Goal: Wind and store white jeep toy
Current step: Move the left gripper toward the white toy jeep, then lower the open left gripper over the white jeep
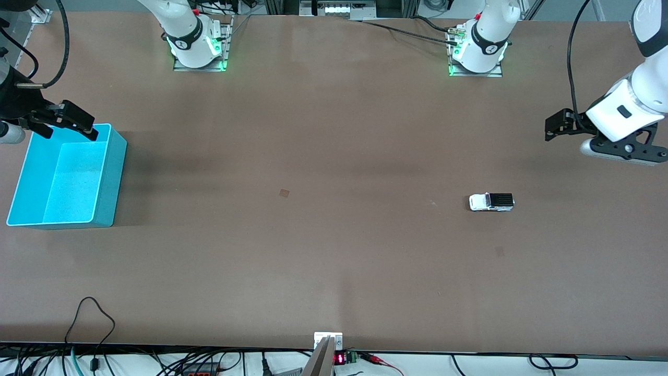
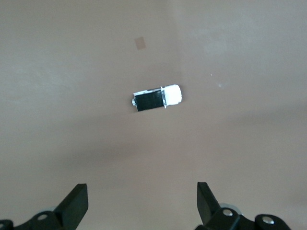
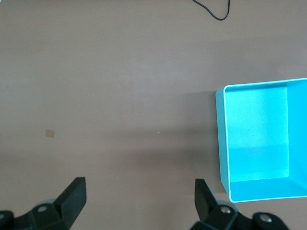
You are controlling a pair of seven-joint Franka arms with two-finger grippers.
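Observation:
The white jeep toy (image 1: 491, 202), with a black ribbed roof panel, stands on its wheels on the brown table toward the left arm's end. It also shows in the left wrist view (image 2: 157, 98). My left gripper (image 1: 553, 128) hangs in the air over the table top at that end, well apart from the jeep, open and empty (image 2: 142, 191). The turquoise bin (image 1: 117, 172) stands empty at the right arm's end and also shows in the right wrist view (image 3: 221, 139). My right gripper (image 1: 78, 122) is in the air over the bin's farther rim, open and empty (image 3: 139, 184).
Both arm bases (image 1: 198, 44) stand along the table edge farthest from the front camera. A black cable loop (image 1: 91, 316) lies on the table near the front edge. A small tape mark (image 1: 284, 193) sits mid-table.

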